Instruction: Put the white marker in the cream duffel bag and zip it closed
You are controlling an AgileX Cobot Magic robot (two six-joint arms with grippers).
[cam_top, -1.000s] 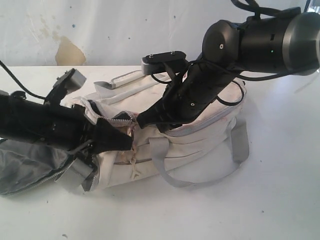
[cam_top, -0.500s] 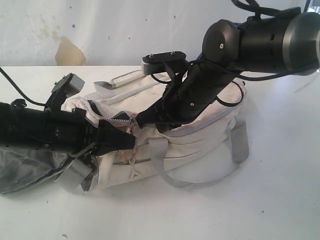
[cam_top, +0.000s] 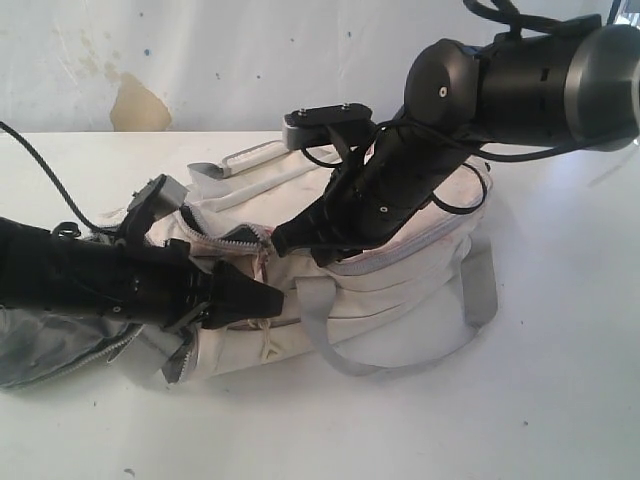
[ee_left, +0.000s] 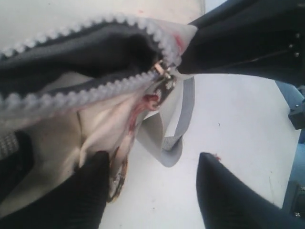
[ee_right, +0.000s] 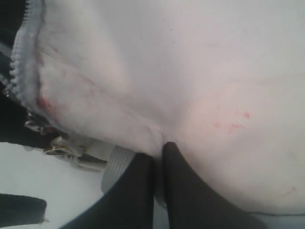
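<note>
Left wrist view is showing the zip (ee_left: 86, 90) of the bag (ee_left: 52, 129) standing open, its teeth parting around dark lining (ee_left: 86, 52), with the slider (ee_left: 163, 71) sitting at upper centre of the frame. The left hand (ee_left: 152, 157) is gaping wide and holding nothing. One finger is lying against the bag's front and the other is hanging over the desk (ee_left: 238, 119). This hand is sitting lower in the frame than the slider, so closing now would likely be catching the cord hanging from the slider instead. The right hand (ee_right: 158, 150) is pinching shut on a fold of the bag's cream cloth. Should that pinch be slipping, the mouth would be going slack and the lining could be jamming in the teeth. The marker is showing in no view, so I cannot tell whether it is lying inside, and zipping an empty bag would be failing the task. Only dark lining is showing in the bag's mouth.
</note>
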